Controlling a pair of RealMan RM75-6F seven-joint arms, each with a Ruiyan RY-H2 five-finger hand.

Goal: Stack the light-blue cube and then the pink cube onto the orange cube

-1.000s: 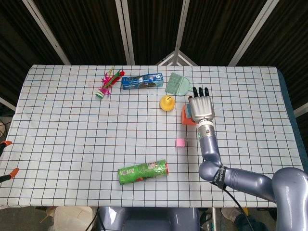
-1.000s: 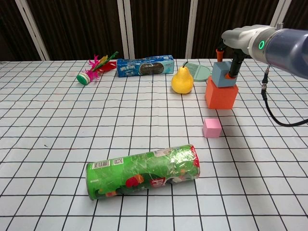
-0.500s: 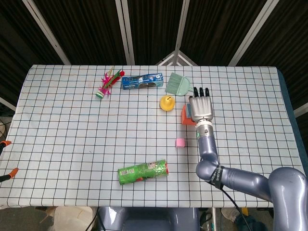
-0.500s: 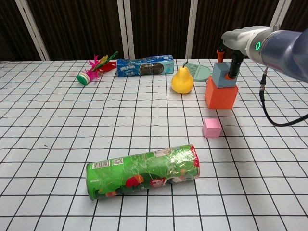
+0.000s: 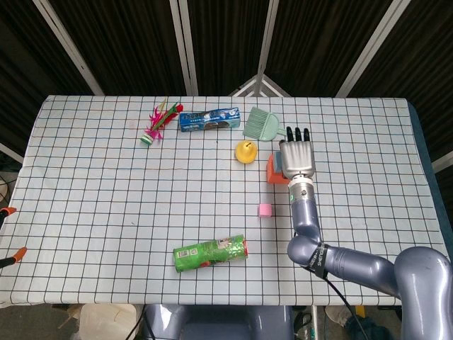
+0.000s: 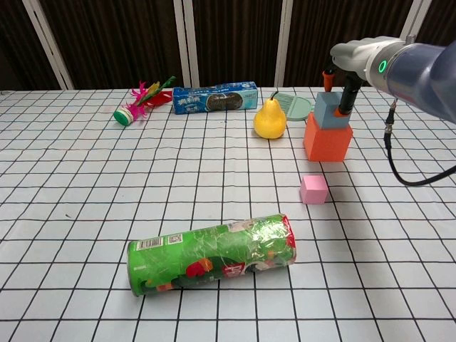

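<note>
Light-blue cube (image 6: 328, 112) under right robot hand (image 6: 342, 77)

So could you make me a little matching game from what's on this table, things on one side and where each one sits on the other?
Things:
1. light-blue cube
2. pink cube
3. green can
4. yellow pear

Places:
A. lying on its side near the front edge
B. on top of the orange cube
C. alone on the cloth, in front of the orange cube
D. standing just left of the orange cube

Pairs: 1-B, 2-C, 3-A, 4-D
</note>
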